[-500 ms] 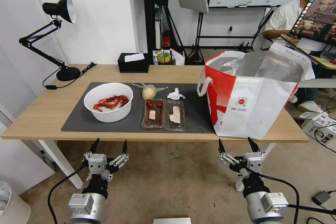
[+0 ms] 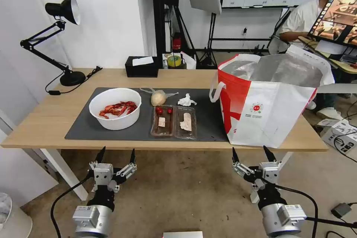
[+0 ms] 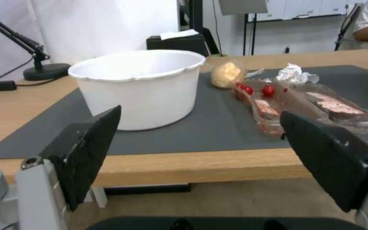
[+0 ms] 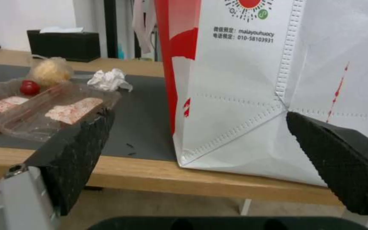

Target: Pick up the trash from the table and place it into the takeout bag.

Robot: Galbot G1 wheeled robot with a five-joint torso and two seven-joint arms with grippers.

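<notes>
From my head, my left gripper [image 2: 116, 155] and right gripper [image 2: 251, 153] are held spread in front of the table [image 2: 37, 126]; trash and the takeout bag [image 2: 267, 104] sit on top. My left wrist faces the white bowl [image 3: 139, 86]. My right wrist faces the bag's corner.

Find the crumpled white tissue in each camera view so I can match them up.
Head view: crumpled white tissue on the dark mat, between lump bag and takeout bag.
Left wrist view: tissue beyond the trays.
Right wrist view: tissue beside the takeout bag.
Shared landmark: black tissue box.
</notes>
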